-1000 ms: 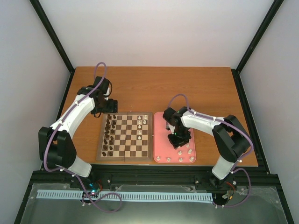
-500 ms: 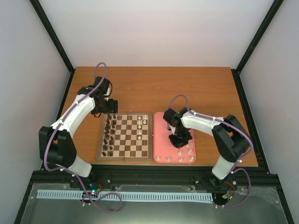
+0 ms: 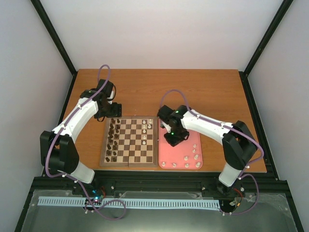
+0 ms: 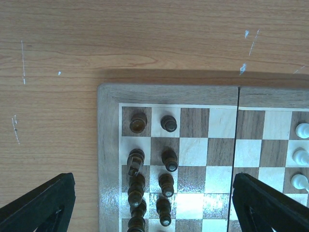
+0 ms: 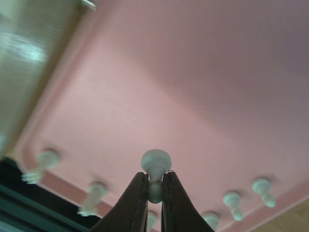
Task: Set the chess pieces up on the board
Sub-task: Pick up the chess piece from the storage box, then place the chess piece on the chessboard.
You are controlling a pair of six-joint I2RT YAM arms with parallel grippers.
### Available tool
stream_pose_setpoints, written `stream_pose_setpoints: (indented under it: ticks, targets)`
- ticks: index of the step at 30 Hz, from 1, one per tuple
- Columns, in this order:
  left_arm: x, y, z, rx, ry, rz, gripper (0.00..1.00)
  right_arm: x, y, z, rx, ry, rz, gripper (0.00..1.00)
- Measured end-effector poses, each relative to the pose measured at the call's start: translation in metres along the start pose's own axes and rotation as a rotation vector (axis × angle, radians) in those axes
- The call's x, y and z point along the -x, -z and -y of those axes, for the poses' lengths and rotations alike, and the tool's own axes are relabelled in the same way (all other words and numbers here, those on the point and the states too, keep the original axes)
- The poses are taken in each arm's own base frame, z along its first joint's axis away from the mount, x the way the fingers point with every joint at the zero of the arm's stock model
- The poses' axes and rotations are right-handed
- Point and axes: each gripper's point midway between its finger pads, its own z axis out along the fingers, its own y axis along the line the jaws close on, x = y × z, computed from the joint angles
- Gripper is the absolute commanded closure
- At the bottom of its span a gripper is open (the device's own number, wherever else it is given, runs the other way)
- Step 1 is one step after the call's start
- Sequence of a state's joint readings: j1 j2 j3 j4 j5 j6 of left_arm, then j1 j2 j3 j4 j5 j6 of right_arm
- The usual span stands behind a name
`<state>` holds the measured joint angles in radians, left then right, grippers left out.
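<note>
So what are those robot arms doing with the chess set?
They're setting up a chess game. The right claw is pinched shut on one little white chess piece and holds it above the pink tray, where more white pieces wait. A few white ones stand on the board, and the dark pieces fill its left side. The left claw hangs open over the board's far-left corner, holding nothing.

The right hand (image 5: 155, 186) pinches a cream-white chess piece (image 5: 156, 162) just under its round head, its fingers closed tight on the stem. Beneath it lies the pink tray (image 5: 203, 96), blurred, with several more white pieces (image 5: 232, 199) lined along one rim.
</note>
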<state>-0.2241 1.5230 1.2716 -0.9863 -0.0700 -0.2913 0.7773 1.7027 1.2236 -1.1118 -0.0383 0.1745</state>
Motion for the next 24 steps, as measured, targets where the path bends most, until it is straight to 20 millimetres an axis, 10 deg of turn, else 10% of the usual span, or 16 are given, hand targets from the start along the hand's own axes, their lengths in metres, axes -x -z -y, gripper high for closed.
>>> stream_pose_setpoints:
  ticks: [10,24]
  targets:
    - [0.001,0.003,0.000,-0.003,0.001,0.010,0.00,0.048,0.034,-0.095,0.019,0.330,0.124,0.97]
    - [0.002,0.007,0.000,-0.006,0.002,0.024,0.00,0.080,0.012,-0.128,0.019,0.468,0.108,0.97]
